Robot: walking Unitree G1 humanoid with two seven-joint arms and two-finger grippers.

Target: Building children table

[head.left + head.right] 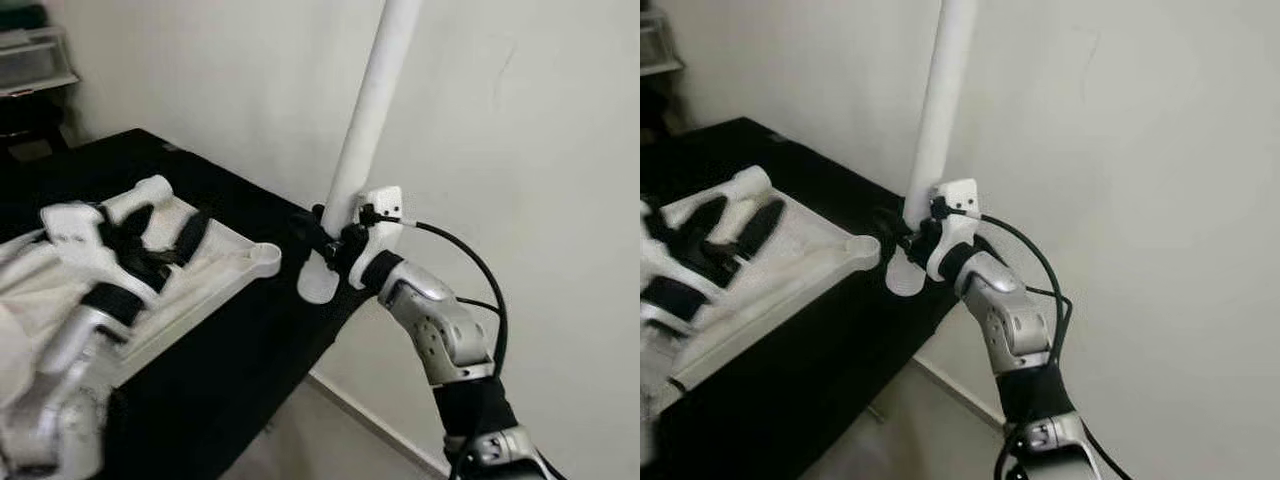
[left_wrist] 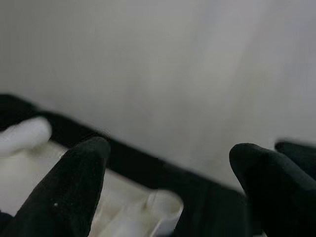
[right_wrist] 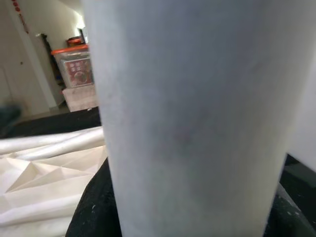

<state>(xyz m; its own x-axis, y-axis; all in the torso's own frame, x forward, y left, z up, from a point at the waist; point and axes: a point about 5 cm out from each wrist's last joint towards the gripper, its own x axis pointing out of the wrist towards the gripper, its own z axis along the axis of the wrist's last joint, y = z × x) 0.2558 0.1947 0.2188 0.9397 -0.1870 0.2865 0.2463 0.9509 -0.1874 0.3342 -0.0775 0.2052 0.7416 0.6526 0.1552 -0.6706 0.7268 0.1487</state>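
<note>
The right tool is pinched around a long white table leg, gripping it low on the shaft, just above its rounded lower end. The leg stands nearly upright, tilted a little to the right at the top, and runs out of the picture against the pale wall. Its lower end hangs in the air above the far right edge of the black surface, near the corner socket of the white tabletop; leg and socket do not touch. The tabletop lies upside down on the black surface, to the left of the leg, its ribbed underside facing up, and another long white leg lies along its far edge. The left tool moves over the tabletop's underside with its black fingers spread apart and nothing between them. In the right wrist view the leg stands close before the camera, and behind it at the far side of the room stands a clear storage box with an orange lid.
</note>
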